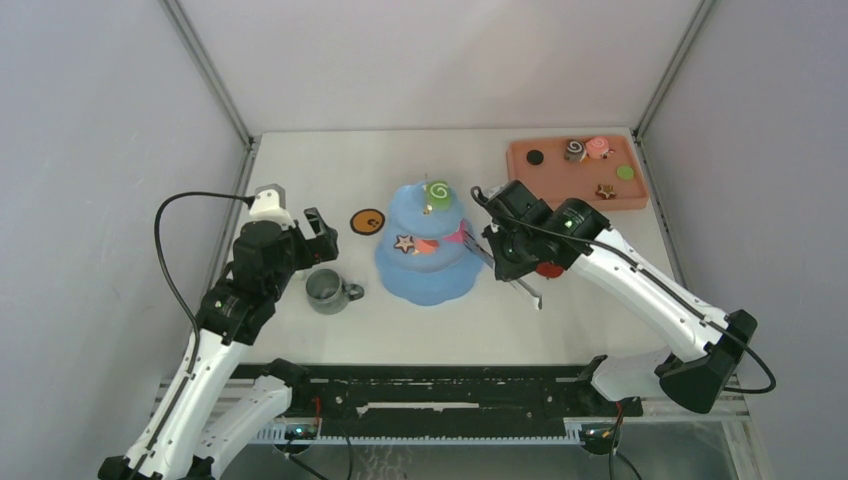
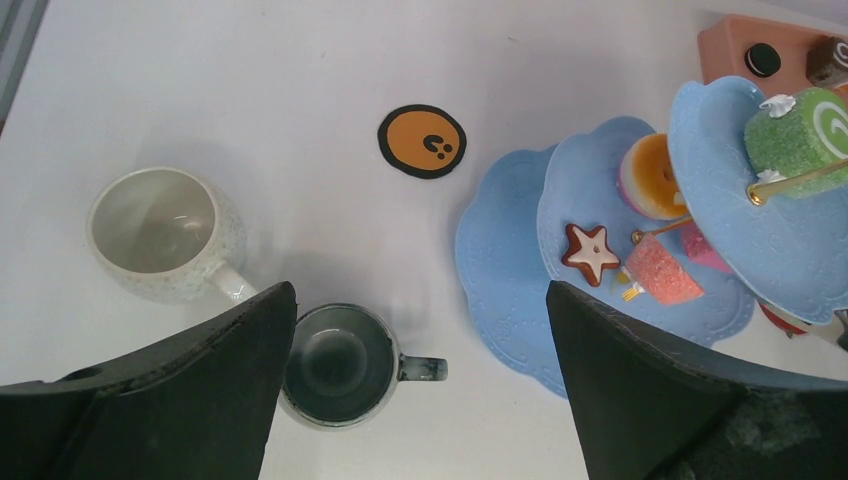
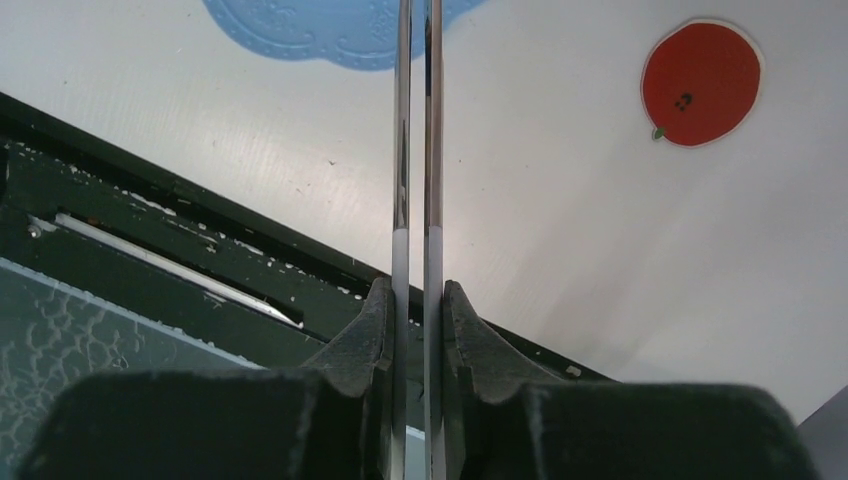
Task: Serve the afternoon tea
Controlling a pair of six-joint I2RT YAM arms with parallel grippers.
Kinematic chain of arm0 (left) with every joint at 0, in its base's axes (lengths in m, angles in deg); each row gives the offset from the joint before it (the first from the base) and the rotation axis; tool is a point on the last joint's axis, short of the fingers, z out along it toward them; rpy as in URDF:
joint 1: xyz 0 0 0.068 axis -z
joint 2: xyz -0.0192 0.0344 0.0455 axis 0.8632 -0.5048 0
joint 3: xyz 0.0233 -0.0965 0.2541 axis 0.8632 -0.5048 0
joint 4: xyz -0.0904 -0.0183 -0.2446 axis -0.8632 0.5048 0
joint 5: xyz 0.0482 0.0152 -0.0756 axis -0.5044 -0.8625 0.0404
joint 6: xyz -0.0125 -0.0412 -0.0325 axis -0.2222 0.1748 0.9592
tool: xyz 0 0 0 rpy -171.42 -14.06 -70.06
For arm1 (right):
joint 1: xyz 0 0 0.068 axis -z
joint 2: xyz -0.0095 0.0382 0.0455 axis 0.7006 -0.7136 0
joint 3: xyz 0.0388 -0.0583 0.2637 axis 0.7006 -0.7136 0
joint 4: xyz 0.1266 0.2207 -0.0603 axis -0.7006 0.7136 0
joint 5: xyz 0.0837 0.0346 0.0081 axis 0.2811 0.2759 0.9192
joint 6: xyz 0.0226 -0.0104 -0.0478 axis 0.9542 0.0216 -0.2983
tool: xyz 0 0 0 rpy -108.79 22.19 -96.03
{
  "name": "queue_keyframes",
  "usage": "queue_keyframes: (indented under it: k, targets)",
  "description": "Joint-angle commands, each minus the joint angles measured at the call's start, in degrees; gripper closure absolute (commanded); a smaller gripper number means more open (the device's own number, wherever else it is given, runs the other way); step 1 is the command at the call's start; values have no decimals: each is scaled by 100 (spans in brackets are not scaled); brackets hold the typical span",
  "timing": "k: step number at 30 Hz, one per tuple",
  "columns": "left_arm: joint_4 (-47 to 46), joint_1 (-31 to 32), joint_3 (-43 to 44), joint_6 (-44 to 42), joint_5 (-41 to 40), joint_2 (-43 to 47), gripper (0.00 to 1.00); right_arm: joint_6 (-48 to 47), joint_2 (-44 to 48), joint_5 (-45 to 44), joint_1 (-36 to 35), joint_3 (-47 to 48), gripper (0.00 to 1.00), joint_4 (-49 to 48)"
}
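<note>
The left hand [image 2: 415, 300] hangs over the desk [image 2: 300, 80] with its fingers spread wide and nothing between them but air. Directly beneath it, tucked against one finger, stands the grey-green mug [image 2: 340, 365], upright with its handle pointing toward the other finger. The white mug [image 2: 165, 232] stands just outside that same finger, apart from the first mug. An orange round coaster [image 2: 422, 141] lies farther ahead of the fingertips. The light blue three-tier cake stand [image 2: 500, 270] rises ahead of the opposite finger. Its top tier carries a green swirl roll [image 2: 795, 135], and its middle tier holds a star cookie [image 2: 590, 252], an orange tart [image 2: 650, 175] and a pink cake slice [image 2: 662, 270].

On the stand's far side, the right hand [image 3: 417, 295] is clamped narrowly on the long metal tongs [image 3: 400, 150]. The two blades lie almost together and run straight out from its fingers toward the stand's middle tier; whether they touch it cannot be told. A red apple-shaped coaster [image 3: 700, 83] lies on the desk off to one side of the blades. Well beyond the right hand, in the far corner, the salmon-pink tray [image 1: 560, 180] holds the remaining small pastries [image 1: 598, 147].
</note>
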Motion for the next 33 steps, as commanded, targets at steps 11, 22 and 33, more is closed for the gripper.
queue_keyframes:
  k: [11, 22, 33]
  targets:
    - [-126, -45, -129, 36, 61, -18, 0, -11, 150, 1, -155, 348, 62, -107]
    - [-123, -45, -103, 31, 50, 19, 0, -2, 443, -213, -106, 532, 60, 135]
    - [-99, -50, -23, -2, 11, -47, 0, -11, 1104, -381, 881, 530, 61, 197]
